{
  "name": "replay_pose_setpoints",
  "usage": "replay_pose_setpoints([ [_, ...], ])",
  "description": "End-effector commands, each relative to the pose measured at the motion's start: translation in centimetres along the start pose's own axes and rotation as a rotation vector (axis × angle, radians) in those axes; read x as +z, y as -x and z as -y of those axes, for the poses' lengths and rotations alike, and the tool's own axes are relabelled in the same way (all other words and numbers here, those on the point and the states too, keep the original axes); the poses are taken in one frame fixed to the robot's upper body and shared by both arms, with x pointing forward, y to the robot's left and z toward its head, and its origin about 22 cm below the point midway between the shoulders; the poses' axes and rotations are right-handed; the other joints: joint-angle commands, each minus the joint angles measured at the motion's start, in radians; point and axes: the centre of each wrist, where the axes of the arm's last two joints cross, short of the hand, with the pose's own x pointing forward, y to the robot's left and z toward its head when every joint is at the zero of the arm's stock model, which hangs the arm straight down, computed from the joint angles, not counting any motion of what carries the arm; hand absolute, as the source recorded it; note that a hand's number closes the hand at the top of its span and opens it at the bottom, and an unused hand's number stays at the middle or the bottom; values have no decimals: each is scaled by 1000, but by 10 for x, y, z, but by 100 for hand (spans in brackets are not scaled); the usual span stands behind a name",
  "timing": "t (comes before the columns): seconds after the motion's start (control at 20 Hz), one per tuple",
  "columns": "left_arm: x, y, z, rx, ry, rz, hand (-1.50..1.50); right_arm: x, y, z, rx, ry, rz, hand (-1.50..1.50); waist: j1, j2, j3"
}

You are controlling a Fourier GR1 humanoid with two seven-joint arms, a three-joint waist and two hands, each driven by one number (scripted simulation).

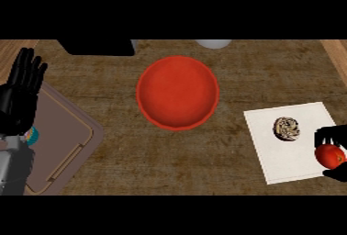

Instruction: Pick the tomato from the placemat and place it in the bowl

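1. head view, widest thing first: brown counter (122,151) across the whole frame, wooden edges at upper left and upper right.
2. red bowl (177,92) at upper centre, nothing inside; placing step judged not yet done.
3. brown tray (68,137) at lower left, partly under the left forearm.
4. white placemat (291,151) at lower right, a small mottled brown object (287,128) lying on it.
5. left hand (20,87) at the left edge, fingers straight and up, holding nothing, resting.
6. right hand (330,136) at the right edge, dark fingers curled above and below the tomato (330,156), closed round it.
7. tomato at the placemat's right edge, well apart from the bowl; pick judged under way, carry to upper centre and release left to do.
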Motion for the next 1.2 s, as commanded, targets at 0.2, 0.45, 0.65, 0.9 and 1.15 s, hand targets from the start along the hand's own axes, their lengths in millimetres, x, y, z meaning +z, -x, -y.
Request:
replay_pose_setpoints([
  [0.2,-14,-11,37,47,133,63,0,-45,-9,107,208,-16,104,150,144,57,11],
  [0.45,-20,-16,43,45,132,62,0,-61,-12,140,200,39,164,150,143,54,12],
  [0.65,-16,-8,38,42,96,46,0,-54,-2,167,230,182,197,150,115,45,12],
  [0.9,-20,-14,36,39,92,48,0,-58,-5,199,169,281,269,150,112,43,11],
  [1.15,-16,-6,27,24,78,51,0,-53,-19,249,82,372,487,150,90,34,7],
])
